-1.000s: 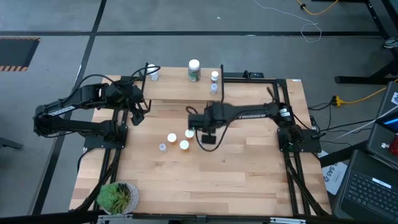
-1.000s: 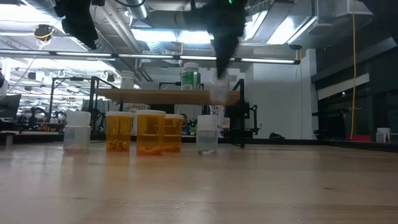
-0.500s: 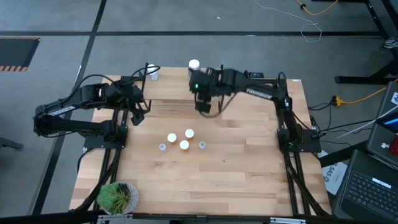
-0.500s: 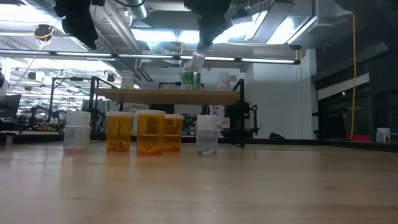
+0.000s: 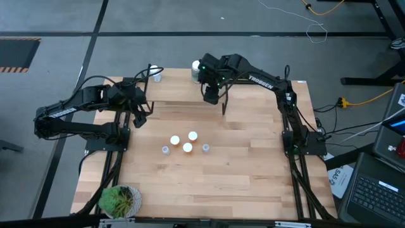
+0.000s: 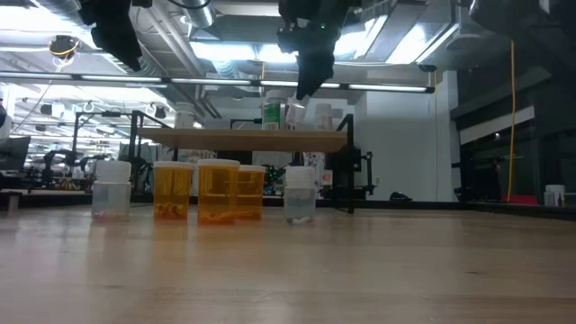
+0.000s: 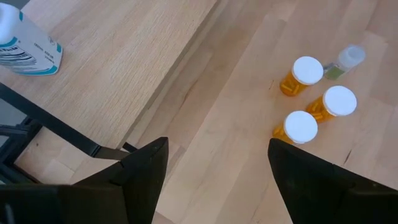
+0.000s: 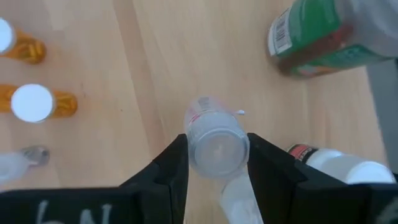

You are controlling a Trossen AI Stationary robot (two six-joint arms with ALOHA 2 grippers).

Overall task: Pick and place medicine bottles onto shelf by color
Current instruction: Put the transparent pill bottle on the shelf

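Since a moment ago my right gripper [image 8: 214,163] has swung out over the shelf [image 5: 177,92], clear bottle [image 8: 216,135] pinched between my fingers, the green bottle [image 8: 323,34] just beyond. My left gripper [image 7: 214,165] waits parted beside the shelf.

robotics lab: test rigs [image 6: 81,171], ceiling ducts [image 6: 225,67]

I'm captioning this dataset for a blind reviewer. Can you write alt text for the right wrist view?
The right tool grips a small clear bottle between its two dark fingers, above the light-wood shelf. A green bottle stands on the shelf just beyond it, and orange bottles with white caps sit on the table below.
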